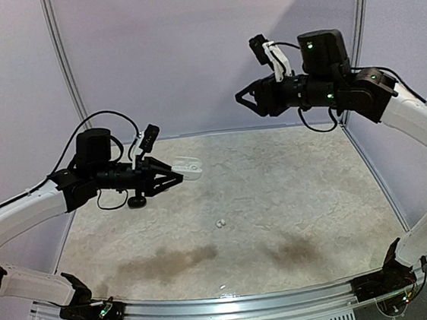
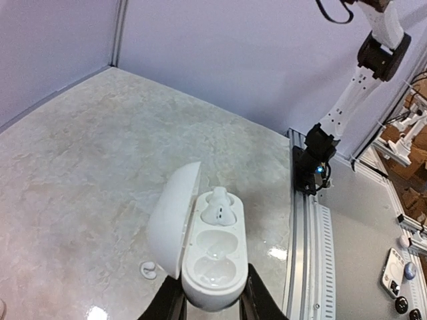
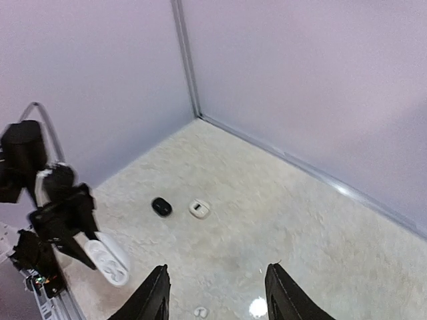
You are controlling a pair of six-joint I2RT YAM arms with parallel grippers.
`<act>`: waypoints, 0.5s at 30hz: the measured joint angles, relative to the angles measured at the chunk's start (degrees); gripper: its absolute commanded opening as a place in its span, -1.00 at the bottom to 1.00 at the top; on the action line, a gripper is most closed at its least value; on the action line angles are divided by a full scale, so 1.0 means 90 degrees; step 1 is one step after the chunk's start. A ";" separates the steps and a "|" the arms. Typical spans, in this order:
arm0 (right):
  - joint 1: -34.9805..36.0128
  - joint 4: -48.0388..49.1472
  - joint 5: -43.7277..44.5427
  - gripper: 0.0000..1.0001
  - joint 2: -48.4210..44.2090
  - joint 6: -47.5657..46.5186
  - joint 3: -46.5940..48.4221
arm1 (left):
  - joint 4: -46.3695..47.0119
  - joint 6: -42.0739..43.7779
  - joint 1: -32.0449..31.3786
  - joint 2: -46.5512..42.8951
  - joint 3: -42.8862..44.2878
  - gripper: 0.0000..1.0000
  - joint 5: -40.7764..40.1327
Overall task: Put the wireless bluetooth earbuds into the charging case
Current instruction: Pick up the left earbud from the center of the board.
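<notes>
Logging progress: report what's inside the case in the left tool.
In the case, a white earbud fills the far socket; the near one looks empty. Left tool hides its base.

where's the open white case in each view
Top external: open white case left of centre, held by the left pincer.
Left wrist: bottom centre, lid open to the left.
Right wrist: lower left.
Shared landmark: loose white earbud, visible in all three.
</notes>
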 measured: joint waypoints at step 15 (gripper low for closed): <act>0.0408 -0.1804 0.0571 -0.31 0.4328 0.2263 0.0923 | -0.0134 -0.0153 0.0520 -0.1268 -0.0770 -1.00 -0.0889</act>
